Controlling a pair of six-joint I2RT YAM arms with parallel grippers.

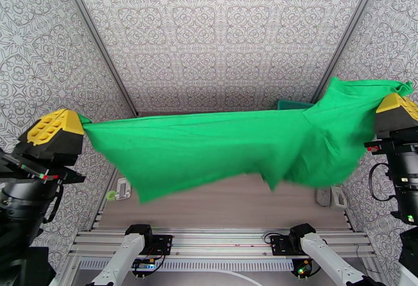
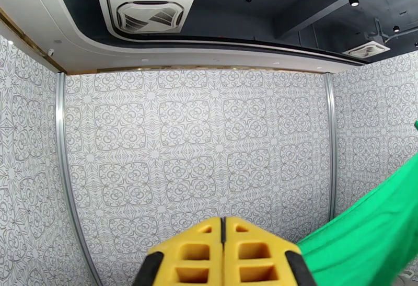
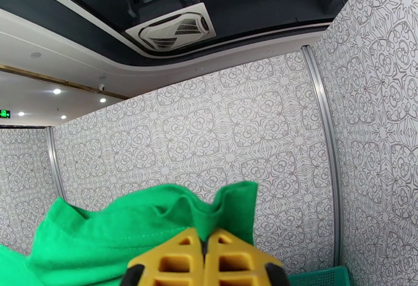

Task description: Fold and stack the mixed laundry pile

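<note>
A bright green T-shirt (image 1: 224,143) hangs stretched in the air across the workspace, held up at both ends. My left gripper (image 1: 79,119) is shut on its left end, high at the left side. My right gripper (image 1: 393,98) is shut on its right end, high at the right side. In the left wrist view the yellow fingers (image 2: 223,250) press together and the green T-shirt (image 2: 366,240) trails off to the lower right. In the right wrist view the green T-shirt (image 3: 136,229) bunches over the closed yellow fingers (image 3: 205,261). The striped top is hidden.
A teal mesh basket (image 1: 292,104) peeks out behind the shirt at the back right, and its rim (image 3: 318,276) shows in the right wrist view. The wooden table (image 1: 224,203) lies below, with small clips at its left (image 1: 121,190) and right (image 1: 330,196) edges.
</note>
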